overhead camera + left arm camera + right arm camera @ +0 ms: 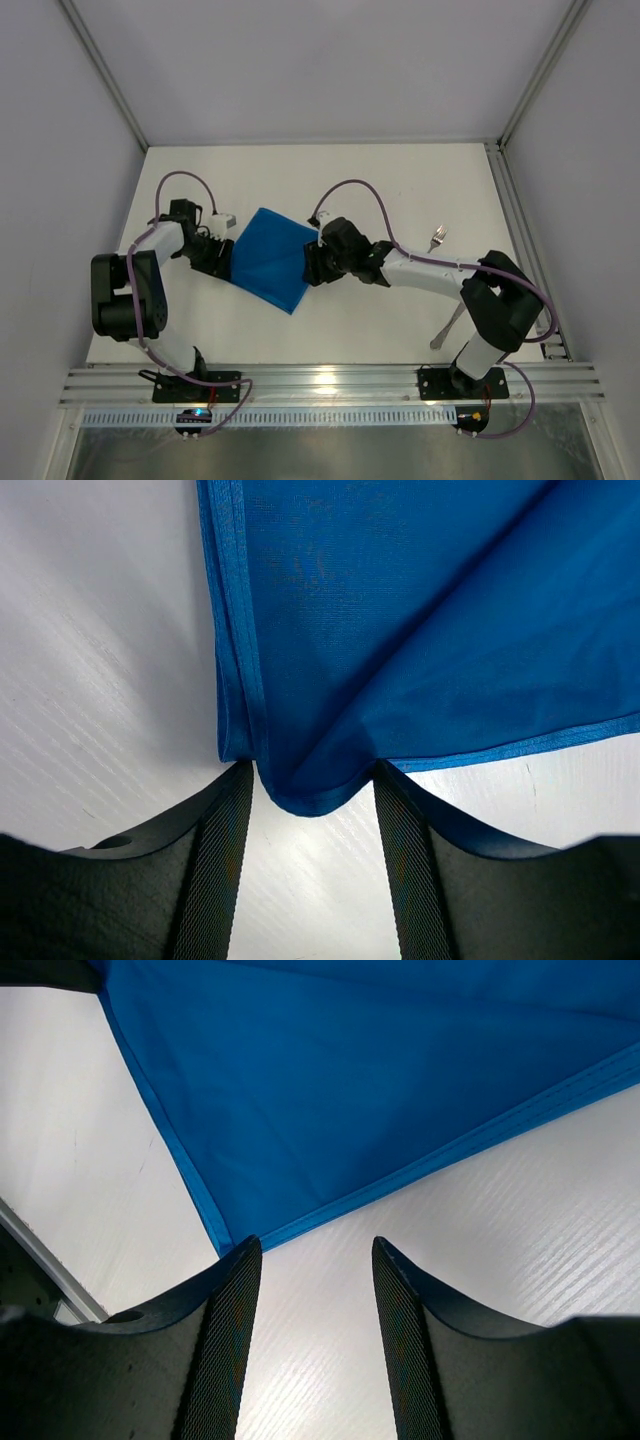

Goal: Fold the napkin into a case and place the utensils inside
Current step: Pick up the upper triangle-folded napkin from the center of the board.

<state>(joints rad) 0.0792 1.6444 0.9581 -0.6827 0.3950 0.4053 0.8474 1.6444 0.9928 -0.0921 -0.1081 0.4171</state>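
Your left claw [315,780] stands spread, and a folded corner of the napkin [400,630] lies between its fingertips, reaching away to 12 o'clock. Your right claw [315,1250] is spread too, and the napkin corner ends just at its left fingertip, towards 11 o'clock. In the top view the napkin lies between both claws on the white table [400,190]. The fork [437,237] lies at 3 o'clock of the napkin, well apart. Pale walls [300,60] stand around.

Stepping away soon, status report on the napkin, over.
Left gripper open, straddling napkin corner. Right gripper open beside opposite edge. Cloth folded over, lying flat. Fork off right, nothing in the way.
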